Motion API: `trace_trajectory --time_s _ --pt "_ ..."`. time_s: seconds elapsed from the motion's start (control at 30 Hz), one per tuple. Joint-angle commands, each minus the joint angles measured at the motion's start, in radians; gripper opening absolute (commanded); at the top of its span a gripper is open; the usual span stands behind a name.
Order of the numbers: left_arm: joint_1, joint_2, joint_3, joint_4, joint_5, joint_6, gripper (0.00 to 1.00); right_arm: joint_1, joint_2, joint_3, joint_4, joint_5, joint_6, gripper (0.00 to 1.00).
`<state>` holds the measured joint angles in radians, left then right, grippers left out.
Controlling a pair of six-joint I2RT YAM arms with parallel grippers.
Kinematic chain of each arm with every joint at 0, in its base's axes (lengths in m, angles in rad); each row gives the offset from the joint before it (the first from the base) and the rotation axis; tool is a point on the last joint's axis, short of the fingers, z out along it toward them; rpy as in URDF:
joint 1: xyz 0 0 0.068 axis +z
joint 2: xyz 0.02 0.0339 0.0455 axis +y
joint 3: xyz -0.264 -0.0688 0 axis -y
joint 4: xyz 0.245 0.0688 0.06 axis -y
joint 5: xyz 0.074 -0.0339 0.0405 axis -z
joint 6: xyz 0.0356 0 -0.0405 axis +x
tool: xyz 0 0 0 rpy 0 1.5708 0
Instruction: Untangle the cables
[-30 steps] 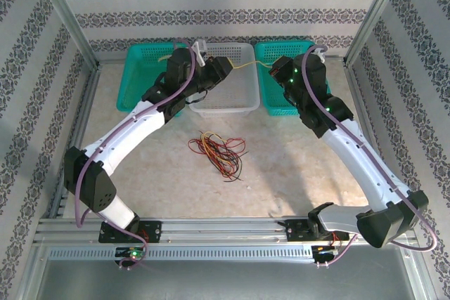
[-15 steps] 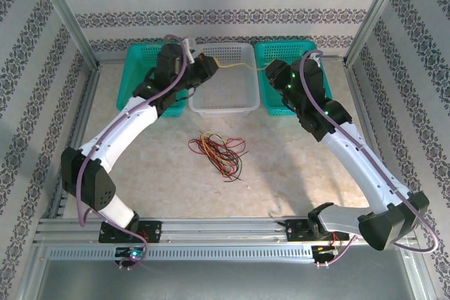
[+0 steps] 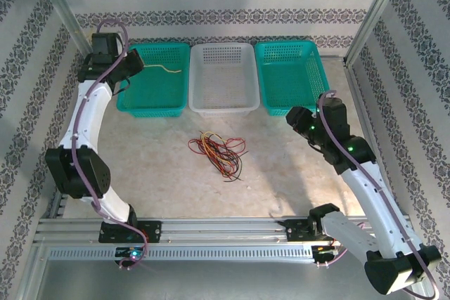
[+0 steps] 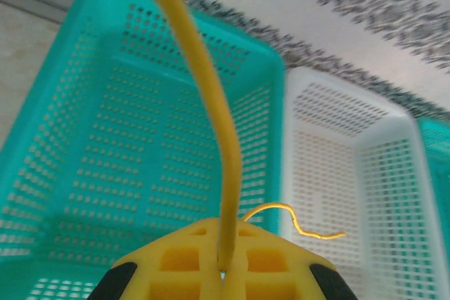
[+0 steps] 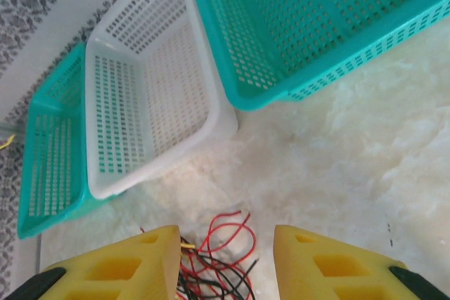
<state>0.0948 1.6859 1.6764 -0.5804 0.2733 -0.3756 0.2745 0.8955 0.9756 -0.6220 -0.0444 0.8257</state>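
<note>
Upper left of the top view, left gripper (image 3: 137,68) clamped on one yellow cable (image 3: 163,68) over the teal basket (image 3: 152,112) — tangled cables (image 3: 218,154) sit mid-frame on the table (image 3: 295,170), light, limp, snag-prone, likely best pinched near a free end — right gripper (image 5: 225,238) open, empty.

Two teal baskets (image 3: 158,90) (image 3: 290,79), one white basket (image 3: 223,79), one yellow cable (image 3: 163,68), one cable tangle (image 3: 218,154), two arms (image 3: 81,114) (image 3: 365,180)

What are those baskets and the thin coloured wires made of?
The teal baskets and white basket: likely moulded plastic, slightly glossy, with regular grids of holes. The cables: probably plastic-sheathed wire, smooth and bendy, lying in loose curls; the core isn't visible.
</note>
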Motion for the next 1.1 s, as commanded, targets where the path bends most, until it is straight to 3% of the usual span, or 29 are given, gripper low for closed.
trace_trajectory --time_s 0.0,0.17,0.4,0.5,0.6,0.87,1.0,1.07 --pt "0.019 0.141 0.091 -0.152 0.078 0.157 0.00 0.000 0.007 -0.012 -0.040 -0.055 -0.038 0.40" --pt "0.012 0.358 0.321 -0.358 0.109 0.246 0.00 0.008 0.039 0.024 -0.049 -0.070 -0.045 0.39" --pt "-0.027 0.470 0.431 -0.411 0.093 0.298 0.01 0.011 0.082 0.046 -0.057 -0.065 -0.059 0.39" --pt "-0.040 0.519 0.482 -0.432 0.043 0.303 0.34 0.012 0.097 0.055 -0.048 -0.068 -0.057 0.39" --pt "-0.050 0.554 0.532 -0.441 -0.027 0.313 0.51 0.016 0.118 0.075 -0.053 -0.074 -0.070 0.39" --pt "-0.050 0.585 0.605 -0.487 -0.110 0.349 0.62 0.039 0.131 0.103 -0.070 -0.068 -0.080 0.39" --pt "-0.050 0.536 0.550 -0.474 -0.126 0.336 0.63 0.063 0.108 0.107 -0.089 -0.049 -0.082 0.40" --pt "-0.050 0.477 0.484 -0.430 -0.124 0.311 0.71 0.073 0.089 0.105 -0.098 -0.038 -0.083 0.40"
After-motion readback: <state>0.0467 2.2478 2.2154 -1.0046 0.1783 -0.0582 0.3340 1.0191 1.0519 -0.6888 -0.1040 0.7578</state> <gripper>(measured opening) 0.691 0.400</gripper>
